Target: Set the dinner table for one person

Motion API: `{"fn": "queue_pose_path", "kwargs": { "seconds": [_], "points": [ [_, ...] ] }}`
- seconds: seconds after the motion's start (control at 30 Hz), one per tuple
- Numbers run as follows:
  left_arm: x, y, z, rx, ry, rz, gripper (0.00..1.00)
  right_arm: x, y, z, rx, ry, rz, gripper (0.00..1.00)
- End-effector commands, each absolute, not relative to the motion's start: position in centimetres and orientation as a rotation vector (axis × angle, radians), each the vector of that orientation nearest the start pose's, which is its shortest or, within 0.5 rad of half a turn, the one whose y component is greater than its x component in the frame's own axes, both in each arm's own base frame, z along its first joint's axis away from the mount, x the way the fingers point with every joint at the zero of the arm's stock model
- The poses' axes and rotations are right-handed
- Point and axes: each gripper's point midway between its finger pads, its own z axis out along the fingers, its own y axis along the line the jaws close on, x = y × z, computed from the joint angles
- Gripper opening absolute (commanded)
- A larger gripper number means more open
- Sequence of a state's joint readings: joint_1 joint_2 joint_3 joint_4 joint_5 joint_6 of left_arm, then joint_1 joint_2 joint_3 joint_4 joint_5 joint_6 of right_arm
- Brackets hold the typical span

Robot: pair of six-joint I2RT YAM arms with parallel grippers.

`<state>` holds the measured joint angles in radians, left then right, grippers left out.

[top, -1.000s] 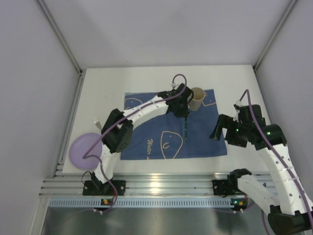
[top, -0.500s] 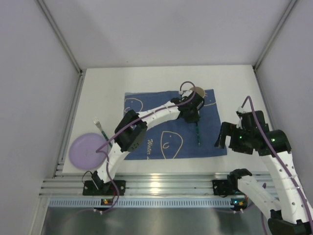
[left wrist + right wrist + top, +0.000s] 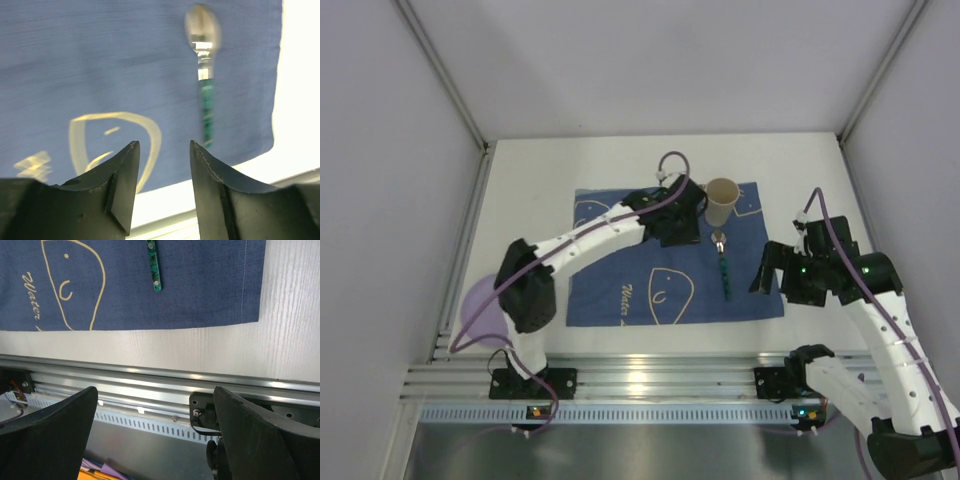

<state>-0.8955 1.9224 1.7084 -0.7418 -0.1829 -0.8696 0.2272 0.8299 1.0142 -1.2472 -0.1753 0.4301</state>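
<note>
My left gripper (image 3: 162,146) has just parted, empty | spoon (image 3: 205,85) freed, lying ahead-right of it on placemat (image 3: 100,55) | spoon step looks done

the purple plate (image 3: 475,305) was partly hidden by the left arm (image 3: 590,235). the spoon (image 3: 204,75) was blurred in the left wrist view, and its bowl was cut off in the right wrist view.

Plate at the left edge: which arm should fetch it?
Left, likely. The plate lies by the left arm's base and the left gripper is open, empty; the right gripper sits across the placemat.
</note>
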Motion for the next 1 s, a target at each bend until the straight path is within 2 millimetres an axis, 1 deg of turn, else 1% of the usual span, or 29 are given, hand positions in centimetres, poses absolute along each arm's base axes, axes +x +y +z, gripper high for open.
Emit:
{"fn": "queue_pose_path", "kwargs": {
  "seconds": [0.0, 0.03, 0.07, 0.1, 0.13, 0.17, 0.2, 0.27, 0.3, 0.4, 0.5, 0.53, 0.57, 0.67, 0.8, 0.93, 0.97],
  "points": [
    [31.9, -24.2, 18.3, -0.231, 2.538, -0.252, 0.50, 15.5, 9.3, 18.3, 0.207, 2.634, 0.511, 1.00],
    [31.2, -20.8, 15.7, -0.250, 2.593, -0.183, 0.50, 15.8, 9.4, 18.2, 0.209, 2.629, 0.519, 1.00],
    [31.1, -18.4, 15.3, -0.299, 2.606, -0.185, 0.50, 15.8, 9.5, 18.0, 0.211, 2.634, 0.522, 1.00],
    [32.0, -13.6, 16.1, -0.441, 2.561, -0.171, 0.51, 16.0, 9.6, 17.9, 0.211, 2.631, 0.528, 1.00],
    [31.2, -11.0, 14.6, -0.452, 2.596, -0.115, 0.51, 16.0, 9.7, 17.8, 0.211, 2.635, 0.535, 1.00],
    [31.1, -9.2, 14.4, -0.481, 2.592, -0.091, 0.51, 16.1, 9.7, 17.8, 0.208, 2.637, 0.534, 1.00],
    [31.3, -6.3, 14.5, -0.570, 2.574, -0.057, 0.51, 16.2, 9.8, 17.6, 0.203, 2.646, 0.533, 1.00],
    [30.6, -3.8, 13.7, -0.601, 2.600, 0.008, 0.50, 16.3, 9.8, 17.4, 0.198, 2.653, 0.530, 1.00],
    [30.0, -2.0, 13.2, -0.660, 2.619, 0.054, 0.50, 16.4, 9.8, 17.3, 0.194, 2.659, 0.527, 1.00],
    [28.7, 0.3, 11.6, -0.732, 2.662, 0.114, 0.50, 16.6, 9.8, 17.1, 0.189, 2.670, 0.524, 1.00],
    [27.0, 1.4, 9.9, -0.770, 2.731, 0.191, 0.49, 16.7, 9.9, 17.0, 0.187, 2.681, 0.523, 1.00],
    [26.3, 2.4, 9.3, -0.808, 2.740, 0.233, 0.48, 16.8, 9.9, 16.9, 0.186, 2.683, 0.520, 1.00],
    [25.9, 2.9, 9.0, -0.831, 2.745, 0.248, 0.48, 16.7, 9.9, 16.8, 0.182, 2.687, 0.517, 1.00],
    [25.1, 3.6, 8.1, -0.857, 2.761, 0.262, 0.48, 16.8, 9.9, 16.6, 0.173, 2.697, 0.507, 1.00],
    [24.3, 3.6, 6.7, -0.859, 2.795, 0.276, 0.47, 16.9, 10.0, 16.3, 0.166, 2.708, 0.501, 1.00],
    [24.7, 3.5, 5.6, -0.866, 2.800, 0.255, 0.46, 17.0, 10.0, 16.2, 0.154, 2.715, 0.496, 1.00],
    [25.1, 3.3, 5.2, -0.867, 2.796, 0.240, 0.46, 16.9, 10.1, 16.2, 0.147, 2.717, 0.494, 1.00]
  ]
}}
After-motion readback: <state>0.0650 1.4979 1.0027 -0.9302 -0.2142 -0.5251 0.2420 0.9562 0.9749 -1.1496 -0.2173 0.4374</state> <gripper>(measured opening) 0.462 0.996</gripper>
